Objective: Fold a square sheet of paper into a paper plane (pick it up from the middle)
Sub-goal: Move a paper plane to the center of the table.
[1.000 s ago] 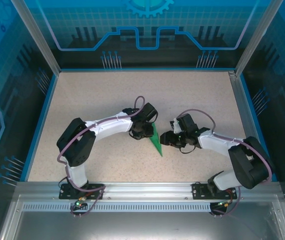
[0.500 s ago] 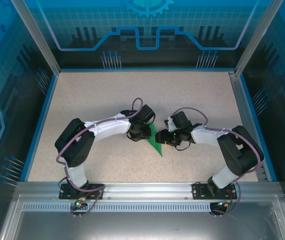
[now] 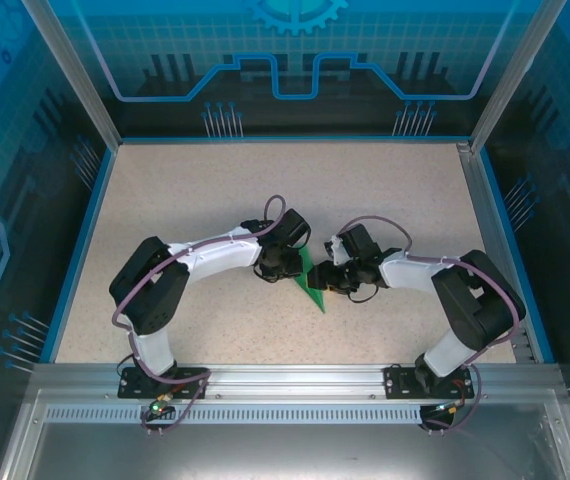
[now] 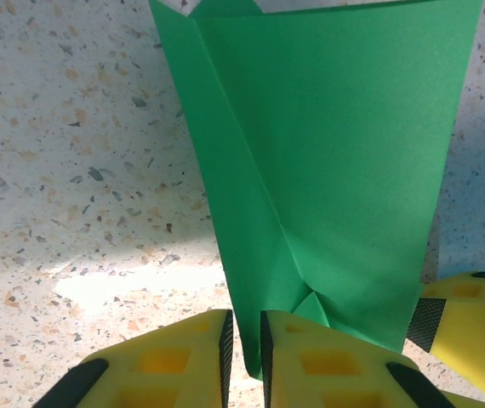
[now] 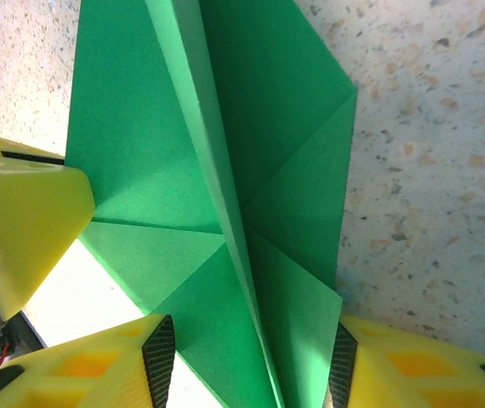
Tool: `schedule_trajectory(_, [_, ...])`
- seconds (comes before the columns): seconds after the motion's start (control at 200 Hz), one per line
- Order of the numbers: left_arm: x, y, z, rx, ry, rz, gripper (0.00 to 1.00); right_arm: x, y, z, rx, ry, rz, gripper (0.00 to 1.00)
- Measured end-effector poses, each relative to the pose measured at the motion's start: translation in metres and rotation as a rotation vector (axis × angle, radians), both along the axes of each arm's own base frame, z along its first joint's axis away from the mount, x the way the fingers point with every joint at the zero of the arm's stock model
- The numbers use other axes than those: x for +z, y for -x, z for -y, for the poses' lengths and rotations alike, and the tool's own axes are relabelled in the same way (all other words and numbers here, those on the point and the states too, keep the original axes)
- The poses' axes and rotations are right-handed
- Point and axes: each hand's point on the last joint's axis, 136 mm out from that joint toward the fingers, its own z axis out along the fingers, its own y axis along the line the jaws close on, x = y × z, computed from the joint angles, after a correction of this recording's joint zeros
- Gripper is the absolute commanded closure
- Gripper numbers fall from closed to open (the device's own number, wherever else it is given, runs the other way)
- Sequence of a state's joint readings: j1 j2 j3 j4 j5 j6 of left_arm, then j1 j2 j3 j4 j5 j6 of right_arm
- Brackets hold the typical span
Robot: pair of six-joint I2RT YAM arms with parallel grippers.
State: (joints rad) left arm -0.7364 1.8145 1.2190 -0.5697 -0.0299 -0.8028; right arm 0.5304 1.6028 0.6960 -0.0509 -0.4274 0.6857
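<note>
The green sheet of paper (image 3: 312, 289) lies mid-table, folded into a narrow pointed plane shape with a raised centre ridge and triangular flaps (image 5: 285, 153). My left gripper (image 3: 292, 267) reaches it from the left. In the left wrist view the gripper (image 4: 242, 348) is slightly open around a folded edge of the paper (image 4: 328, 153). My right gripper (image 3: 322, 281) comes in from the right. Its jaws (image 5: 249, 361) stand apart, one on each side of the ridge, with the flat flaps lying between the pads. One yellow left finger (image 5: 21, 221) touches the paper's left flap.
The speckled beige table (image 3: 185, 190) is bounded by a blue rim (image 3: 77, 250) and clear side walls. A metal rail (image 3: 285, 375) carrying both arm bases runs along the near edge. One yellow right finger (image 4: 468, 319) sits close beside the left gripper.
The right gripper has moved left, from beside the paper to over its right side. The left gripper has stayed slightly open at the paper, almost still.
</note>
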Motion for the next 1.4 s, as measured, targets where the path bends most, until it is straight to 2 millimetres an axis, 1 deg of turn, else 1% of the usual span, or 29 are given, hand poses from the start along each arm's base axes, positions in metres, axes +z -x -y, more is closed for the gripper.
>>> schedule_trajectory(0.125, [0.002, 0.0, 0.0, 0.0, 0.003, 0.003, 0.79, 0.001, 0.002, -0.001, 0.018, 0.012, 0.017, 0.46])
schedule_trajectory(0.435, [0.002, 0.0, 0.0, 0.0, 0.003, 0.004, 0.79, 0.008, 0.001, -0.007, 0.059, 0.036, 0.068, 0.47])
schedule_trajectory(0.74, [0.002, 0.0, 0.0, 0.0, 0.003, 0.004, 0.79, 0.008, 0.002, -0.008, 0.093, 0.091, 0.1, 0.65])
schedule_trajectory(0.95, [0.002, 0.0, 0.0, 0.0, 0.004, 0.004, 0.8, 0.008, 0.0, -0.007, 0.102, 0.142, 0.114, 0.73])
schedule_trajectory(1.24, [0.002, 0.001, -0.001, 0.0, 0.002, 0.002, 0.8, 0.0, 0.001, -0.015, 0.141, 0.207, 0.109, 0.75])
schedule_trajectory(1.401, [0.001, 0.001, -0.002, 0.0, 0.001, 0.002, 0.8, -0.005, 0.0, -0.019, 0.159, 0.249, 0.106, 0.79])
